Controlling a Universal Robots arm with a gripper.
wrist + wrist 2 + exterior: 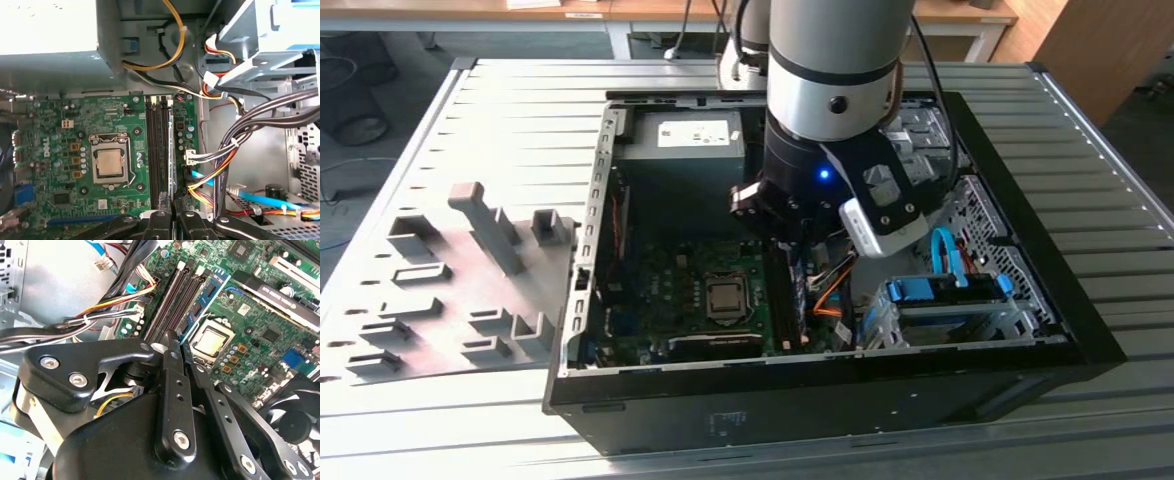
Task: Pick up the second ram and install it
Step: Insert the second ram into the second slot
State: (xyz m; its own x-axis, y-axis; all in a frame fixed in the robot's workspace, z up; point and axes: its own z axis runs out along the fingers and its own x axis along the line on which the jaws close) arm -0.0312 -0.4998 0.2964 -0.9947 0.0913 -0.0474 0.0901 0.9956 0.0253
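**A narrow, near-closed pinch**

The black two-fingered hand [179,346] is almost fully closed. Its fingers nip one end of the second ram [202,297], a long, narrow blue-green circuit-board stick. The stick stands on edge along the black memory slots [156,150], beside the silver processor socket [110,165] on the green motherboard [55,125]. I cannot tell whether it is seated.
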